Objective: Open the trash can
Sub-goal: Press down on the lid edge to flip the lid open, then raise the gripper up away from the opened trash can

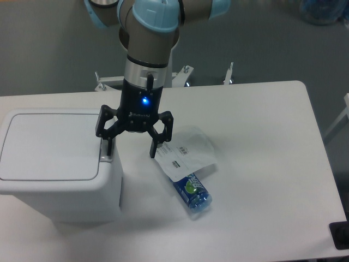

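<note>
The trash can (52,164) is a large white boxy bin at the left of the table, its flat lid (49,144) down and closed. A grey push-button tab (105,158) sits at the lid's right edge. My gripper (131,148) hangs open just right of the bin's top right corner. One finger (106,143) stands over the tab, and I cannot tell if it touches. The other finger (156,146) is beyond the bin, over the table. The gripper holds nothing.
A white plastic bag with printed labels (185,153) lies on the white table (256,164) right of the gripper. A blue bottle (193,194) pokes out of it toward the front. Metal clamps (229,73) stand at the table's far edge.
</note>
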Controlling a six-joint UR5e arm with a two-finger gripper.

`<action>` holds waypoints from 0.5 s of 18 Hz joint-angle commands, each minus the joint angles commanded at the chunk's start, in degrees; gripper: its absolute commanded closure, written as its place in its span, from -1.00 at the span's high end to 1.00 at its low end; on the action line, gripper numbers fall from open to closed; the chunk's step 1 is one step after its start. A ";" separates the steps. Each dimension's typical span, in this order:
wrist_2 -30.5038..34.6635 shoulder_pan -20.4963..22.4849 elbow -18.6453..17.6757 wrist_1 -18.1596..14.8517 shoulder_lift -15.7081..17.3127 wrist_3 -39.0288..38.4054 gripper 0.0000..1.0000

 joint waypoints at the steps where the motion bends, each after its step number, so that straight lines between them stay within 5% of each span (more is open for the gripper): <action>1: 0.00 0.00 0.09 0.00 0.00 0.00 1.00; 9: 0.00 0.09 0.35 0.00 -0.09 0.00 1.00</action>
